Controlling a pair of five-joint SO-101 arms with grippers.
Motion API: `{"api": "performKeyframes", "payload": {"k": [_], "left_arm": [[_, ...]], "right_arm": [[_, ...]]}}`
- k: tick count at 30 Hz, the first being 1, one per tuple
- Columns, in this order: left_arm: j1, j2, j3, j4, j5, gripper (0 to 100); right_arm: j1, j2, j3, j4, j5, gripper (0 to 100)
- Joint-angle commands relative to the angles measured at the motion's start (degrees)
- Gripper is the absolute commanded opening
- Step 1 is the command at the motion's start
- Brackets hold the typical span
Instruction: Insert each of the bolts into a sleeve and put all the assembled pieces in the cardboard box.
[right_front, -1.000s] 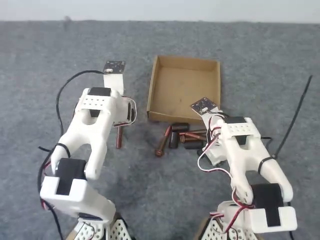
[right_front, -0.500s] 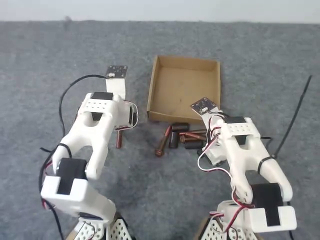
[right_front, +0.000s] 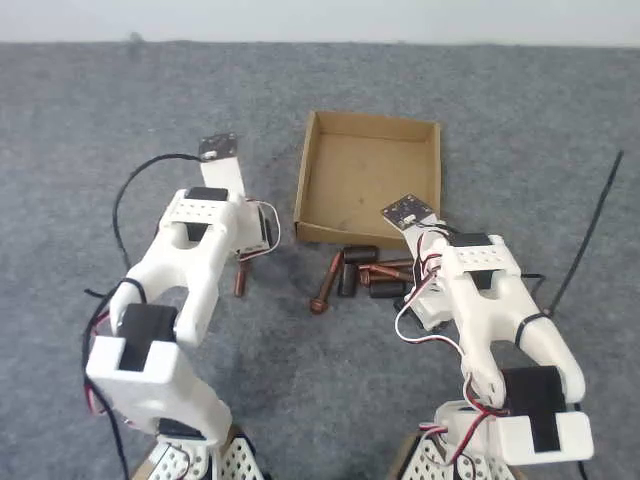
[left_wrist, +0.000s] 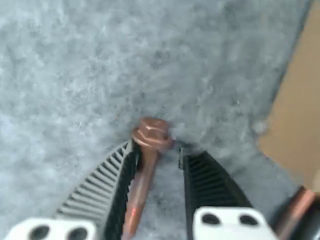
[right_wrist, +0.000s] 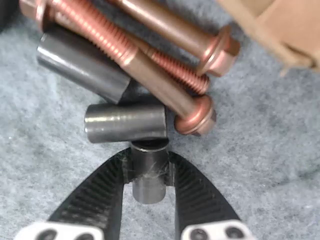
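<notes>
1. Shifted over a bit since a second ago, the left gripper (left_wrist: 156, 150) straddles a lone bolt (left_wrist: 142, 175) on the carpet (left_wrist: 75, 60), jaws apart, nothing clamped.
2. Meanwhile the right gripper (right_wrist: 149, 157) pinches a sleeve (right_wrist: 148, 180) beside the pile (right_front: 365, 272).
3. No assembled pieces in the cardboard box (right_front: 304, 190), so barely started imo.

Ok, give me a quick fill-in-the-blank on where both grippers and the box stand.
The open left gripper straddles a ___.
The right gripper is shut on a ___.
The box is ___.
Missing: bolt; sleeve; empty.
</notes>
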Motion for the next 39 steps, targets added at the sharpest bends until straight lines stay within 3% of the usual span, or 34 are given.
{"api": "performKeyframes", "payload": {"k": [1,10,15,25,31,39], "left_arm": [[-0.5,-0.3,-1.7,-0.4,1.6,12],[0.1,-0.1,-1.8,-0.4,1.6,12],[1.7,-0.3,-2.0,-0.6,-3.2,1],[1.5,-1.1,-2.0,-0.3,-4.8,1],[1.2,-8.7,0.6,-0.7,-4.8,1],[2.0,-11.3,8.0,-10.3,-4.8,1]], "right_arm": [[-0.6,0.0,-2.5,0.6,-0.1,0.7],[-0.6,0.0,-2.5,0.6,-0.1,0.7],[-0.6,0.0,-2.5,0.6,-0.1,0.7],[-0.5,0.0,-2.5,0.6,-0.1,0.7],[-0.5,-0.1,-2.5,0.6,-0.1,0.7],[6.0,-0.5,-3.8,6.8,1.4,0.7]]}}
